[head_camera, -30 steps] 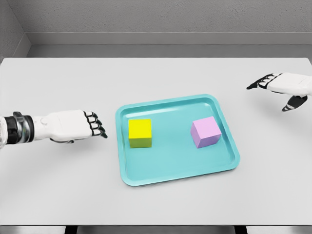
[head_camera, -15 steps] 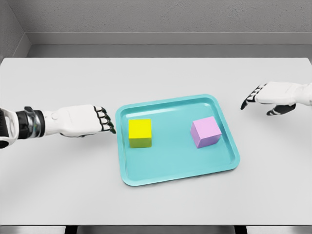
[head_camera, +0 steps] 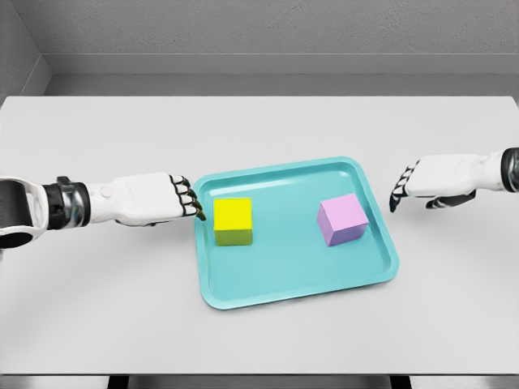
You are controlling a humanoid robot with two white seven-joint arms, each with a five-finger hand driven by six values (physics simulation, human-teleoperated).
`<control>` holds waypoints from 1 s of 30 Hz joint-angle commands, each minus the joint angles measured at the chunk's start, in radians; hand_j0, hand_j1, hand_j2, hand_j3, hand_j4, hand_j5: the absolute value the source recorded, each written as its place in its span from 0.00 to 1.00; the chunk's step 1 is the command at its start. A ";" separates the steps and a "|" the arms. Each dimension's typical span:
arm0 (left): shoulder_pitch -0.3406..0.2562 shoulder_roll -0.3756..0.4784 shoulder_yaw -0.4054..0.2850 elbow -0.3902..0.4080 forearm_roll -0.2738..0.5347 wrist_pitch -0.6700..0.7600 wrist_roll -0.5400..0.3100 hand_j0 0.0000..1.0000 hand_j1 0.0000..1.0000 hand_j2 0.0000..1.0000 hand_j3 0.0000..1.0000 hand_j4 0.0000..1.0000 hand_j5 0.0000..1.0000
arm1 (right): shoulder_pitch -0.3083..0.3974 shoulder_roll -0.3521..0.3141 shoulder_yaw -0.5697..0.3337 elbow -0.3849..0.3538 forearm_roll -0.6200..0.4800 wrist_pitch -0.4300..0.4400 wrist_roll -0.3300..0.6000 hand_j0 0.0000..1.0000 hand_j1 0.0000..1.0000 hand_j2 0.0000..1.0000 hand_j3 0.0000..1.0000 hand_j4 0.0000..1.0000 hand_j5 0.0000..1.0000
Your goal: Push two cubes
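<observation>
A yellow cube sits on the left part of a teal tray, and a pink cube sits on its right part. My left hand reaches in from the left with fingers relaxed; its fingertips are over the tray's left rim, a small gap short of the yellow cube. My right hand hovers just outside the tray's right rim, fingers pointing down and left, holding nothing and apart from the pink cube.
The tray lies in the middle of a wide white table. A grey wall runs behind the table's far edge.
Both hands have moved inward toward the tray: the left one rightward up to the tray's left rim, the right one leftward and down toward the right rim. The cubes have not moved.
</observation>
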 commanded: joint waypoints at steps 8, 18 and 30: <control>0.000 -0.053 0.000 0.023 -0.019 0.002 0.000 0.84 0.84 0.84 0.84 0.84 0.84 | -0.009 -0.001 0.000 -0.062 -0.003 0.002 0.003 0.67 0.67 0.67 0.67 0.67 0.67; 0.000 -0.053 0.000 0.038 -0.019 0.002 0.000 0.84 0.84 0.84 0.84 0.84 0.84 | -0.009 0.005 0.003 -0.102 -0.001 0.002 0.003 0.67 0.67 0.67 0.67 0.67 0.67; 0.000 -0.071 -0.031 0.034 -0.016 0.002 0.000 0.83 0.83 0.83 0.83 0.83 0.83 | -0.009 0.011 0.043 -0.104 -0.001 0.002 0.003 0.67 0.67 0.67 0.67 0.67 0.67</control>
